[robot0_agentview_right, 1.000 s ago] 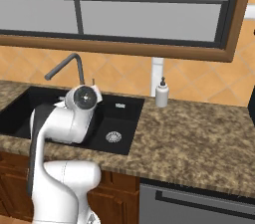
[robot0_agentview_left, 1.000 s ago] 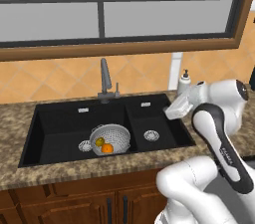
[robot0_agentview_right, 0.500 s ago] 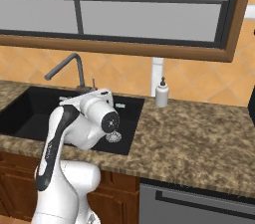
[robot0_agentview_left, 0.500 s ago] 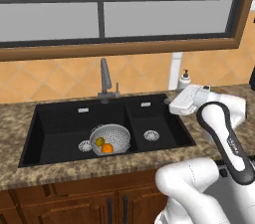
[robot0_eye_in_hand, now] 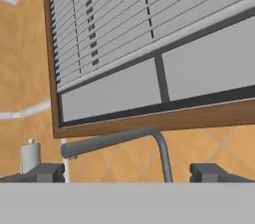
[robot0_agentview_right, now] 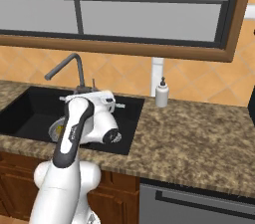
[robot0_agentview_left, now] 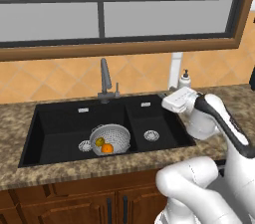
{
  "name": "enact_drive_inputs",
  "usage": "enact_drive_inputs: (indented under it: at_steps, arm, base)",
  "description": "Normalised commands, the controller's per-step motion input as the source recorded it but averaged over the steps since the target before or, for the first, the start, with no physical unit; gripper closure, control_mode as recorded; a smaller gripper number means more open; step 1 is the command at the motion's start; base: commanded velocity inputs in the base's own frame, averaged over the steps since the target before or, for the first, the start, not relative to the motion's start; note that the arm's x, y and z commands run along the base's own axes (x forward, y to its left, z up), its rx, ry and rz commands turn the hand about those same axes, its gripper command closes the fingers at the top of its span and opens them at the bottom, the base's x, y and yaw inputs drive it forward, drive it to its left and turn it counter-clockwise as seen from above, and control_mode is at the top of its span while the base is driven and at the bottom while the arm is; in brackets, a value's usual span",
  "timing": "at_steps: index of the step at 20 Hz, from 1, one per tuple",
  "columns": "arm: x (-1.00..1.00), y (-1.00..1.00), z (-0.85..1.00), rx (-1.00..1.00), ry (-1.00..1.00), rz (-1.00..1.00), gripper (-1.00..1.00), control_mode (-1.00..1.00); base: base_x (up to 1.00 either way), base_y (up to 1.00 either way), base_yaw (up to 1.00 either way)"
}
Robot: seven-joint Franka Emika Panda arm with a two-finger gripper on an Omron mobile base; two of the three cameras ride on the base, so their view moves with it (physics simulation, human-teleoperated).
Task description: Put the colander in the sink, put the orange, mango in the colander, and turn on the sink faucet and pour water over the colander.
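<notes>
A: Gripper (robot0_eye_in_hand: 128, 172) check, hand view first: my two finger tips stand wide apart at the bottom, nothing between them. The sink faucet (robot0_eye_in_hand: 119, 141) spout arcs just above and between them, window blinds (robot0_eye_in_hand: 149, 44) behind.

B: Left base view?

A: My hand hangs over the right edge of the sink (robot0_agentview_left: 60, 133), by the smaller basin. The colander (robot0_agentview_left: 110, 138) sits in the left basin with the orange (robot0_agentview_left: 107, 148) and mango (robot0_agentview_left: 99, 142) inside, touching. The spout base stands behind the basins; its small lever is hard to make out.

B: Right base view?

A: My arm hides most of the basin; the soap dispenser (robot0_agentview_right: 161, 92) stands on the counter, well apart.

B: Step in hand?

A: Judged: reaching for the lever. Approach level, jaws wide, nudge the lever only, then swing the spout over the colander.

B: Writing?

A: None legible.
</notes>
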Motion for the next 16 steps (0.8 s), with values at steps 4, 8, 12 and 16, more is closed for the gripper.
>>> enact_drive_inputs:
  at_steps: [4,8,12,16]
  arm:
    - [0.23,-0.01,-0.10,0.28,0.00,0.06,-1.00,-1.00]
    - [0.19,0.03,-0.10,0.05,0.00,0.01,-1.00,-1.00]
    - [0.17,0.00,0.00,0.00,0.00,0.00,-1.00,-1.00]
    - [0.09,0.00,0.00,-0.01,0.04,0.00,-1.00,-1.00]
  base:
    - [0.00,0.00,0.00]
    - [0.00,0.00,0.00]
    - [0.00,0.00,0.00]
    - [0.00,0.00,0.00]
